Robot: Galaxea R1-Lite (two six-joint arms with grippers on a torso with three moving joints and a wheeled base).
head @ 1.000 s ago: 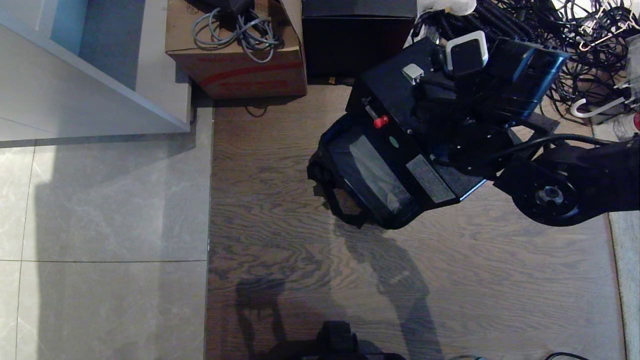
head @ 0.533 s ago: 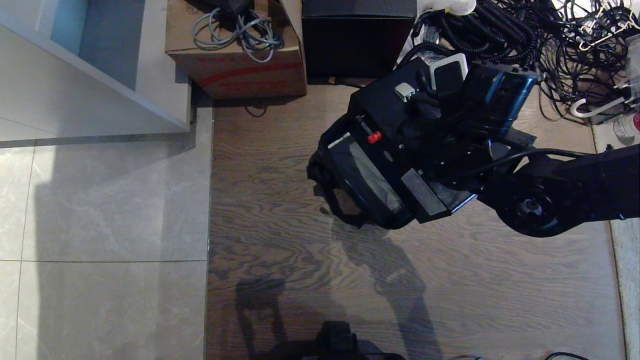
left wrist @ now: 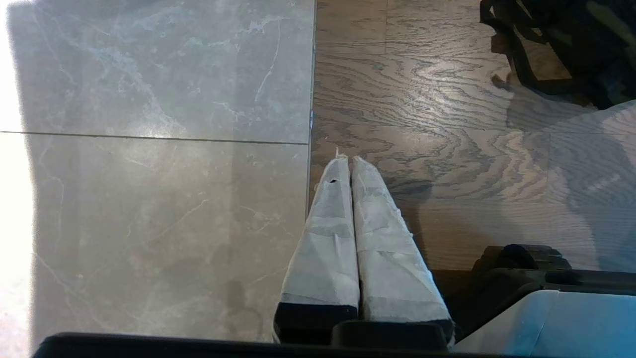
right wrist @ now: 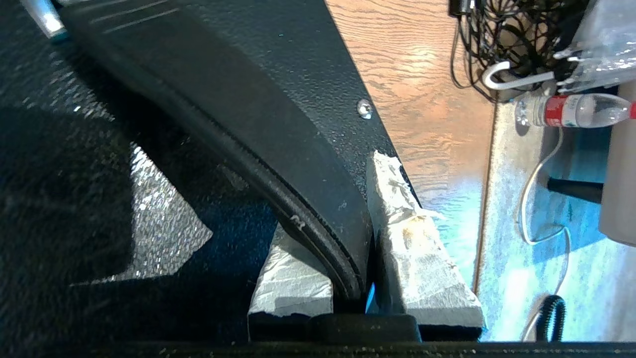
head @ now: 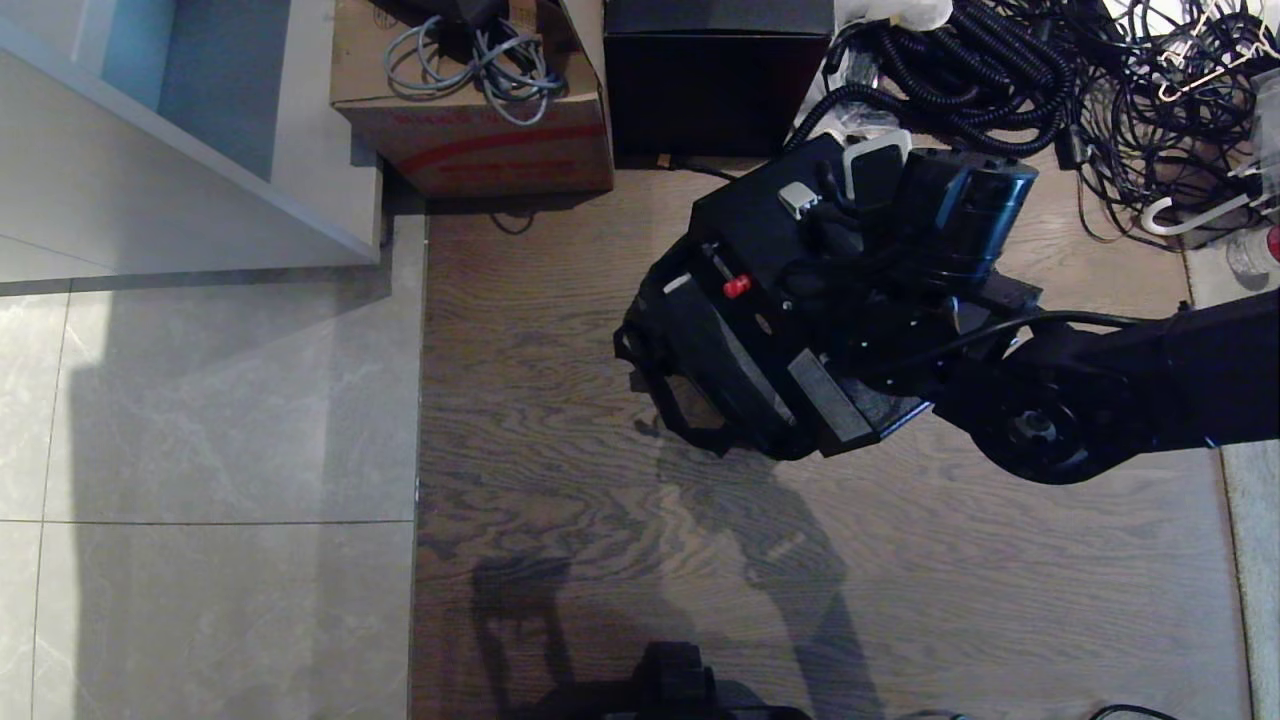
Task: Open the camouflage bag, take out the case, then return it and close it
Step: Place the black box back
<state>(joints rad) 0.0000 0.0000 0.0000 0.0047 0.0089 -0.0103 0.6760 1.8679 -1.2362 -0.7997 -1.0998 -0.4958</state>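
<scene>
1. Head view: the right gripper (head: 835, 235) was clamped on the top handle of the case (head: 770, 270), holding the case tilted just above the open camouflage bag (head: 690, 370). The bag sat on the wooden floor (head: 560, 480), near the cardboard box (head: 470, 130) and the plain black box (head: 715, 85) behind it. The case's lower end overlapped the bag's mouth; whether it touched the lining could not be told.
2. Left wrist view: the left gripper (left wrist: 350, 171) hung clenched and empty over the seam between tile and wood, well apart from the bag, with only the bag's strap (left wrist: 516, 59) and part of its body showing at the edge.
3. Right wrist view: the taped fingers (right wrist: 407, 233) pinched the handle (right wrist: 278, 169) between them, with the case's speckled top beside it.
4. Judgement: the bag was open and the case was out, so this looked like the return. Seating the case and closing the bag remained.
</scene>
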